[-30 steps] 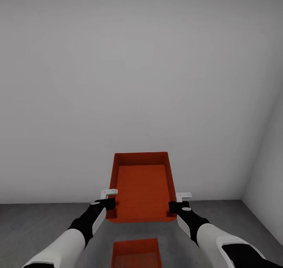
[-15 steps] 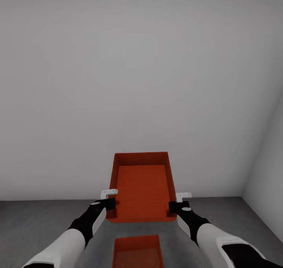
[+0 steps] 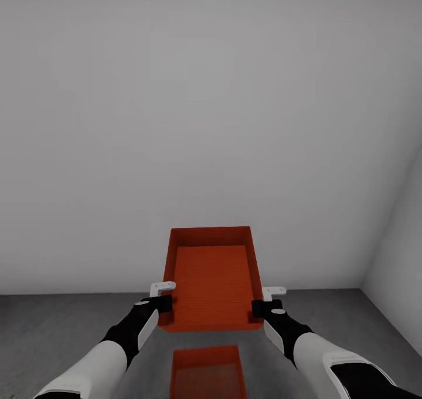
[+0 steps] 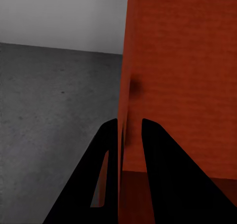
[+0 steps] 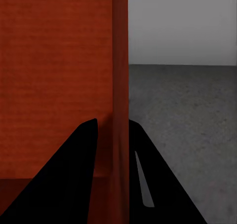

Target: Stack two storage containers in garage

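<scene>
Since a second ago the whole head view has shifted: the lower bin (image 3: 205, 372) on the floor (image 3: 53, 340) now shows more of itself and sits higher in frame, so the camera moved, not the bin. Both pincers are closed on the carried bin (image 3: 212, 282): the left pincer (image 3: 164, 296) nips its left wall, the right pincer (image 3: 265, 300) its right wall, a finger on each face in the wrist views. It hangs level, open side up, long axis running near to far, roughly in line above the lower bin. By my reading, one bin is placed in the garage; lowering this one onto it remains.
</scene>
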Available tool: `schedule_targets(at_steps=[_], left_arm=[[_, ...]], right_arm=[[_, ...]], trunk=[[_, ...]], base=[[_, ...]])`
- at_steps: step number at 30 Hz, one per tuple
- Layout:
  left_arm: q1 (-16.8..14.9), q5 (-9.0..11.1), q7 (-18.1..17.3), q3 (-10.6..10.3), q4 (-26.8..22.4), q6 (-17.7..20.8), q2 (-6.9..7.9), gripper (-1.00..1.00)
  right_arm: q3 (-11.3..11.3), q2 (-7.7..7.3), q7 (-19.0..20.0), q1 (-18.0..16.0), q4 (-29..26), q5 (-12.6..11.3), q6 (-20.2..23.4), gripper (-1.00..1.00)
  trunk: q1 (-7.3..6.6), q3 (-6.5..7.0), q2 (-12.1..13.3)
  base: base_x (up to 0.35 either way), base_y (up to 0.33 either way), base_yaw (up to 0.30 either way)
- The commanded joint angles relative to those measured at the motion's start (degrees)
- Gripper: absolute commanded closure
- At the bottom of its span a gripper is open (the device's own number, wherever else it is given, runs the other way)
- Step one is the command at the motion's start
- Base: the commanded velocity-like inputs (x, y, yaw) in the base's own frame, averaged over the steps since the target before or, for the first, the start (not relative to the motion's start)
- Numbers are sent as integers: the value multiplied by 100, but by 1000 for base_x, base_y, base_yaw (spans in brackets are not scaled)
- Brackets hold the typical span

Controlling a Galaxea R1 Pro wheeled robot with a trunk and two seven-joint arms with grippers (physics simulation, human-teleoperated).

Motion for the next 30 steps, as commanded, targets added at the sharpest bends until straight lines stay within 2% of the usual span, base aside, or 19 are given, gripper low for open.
schedule_targets(at_steps=[1,30], left_arm=[[-8,-92,345,72,-33,19,5,100],[-8,-92,345,72,-16,19,5,100]], right_arm=[[-149,-194,-132,-4,19,6,-16,100],[-150,-194,-132,-4,19,6,-22,100]], trunk=[[2,-21,-12],[2,-289,-12]], base=[[2,5,0],[0,0,0]])
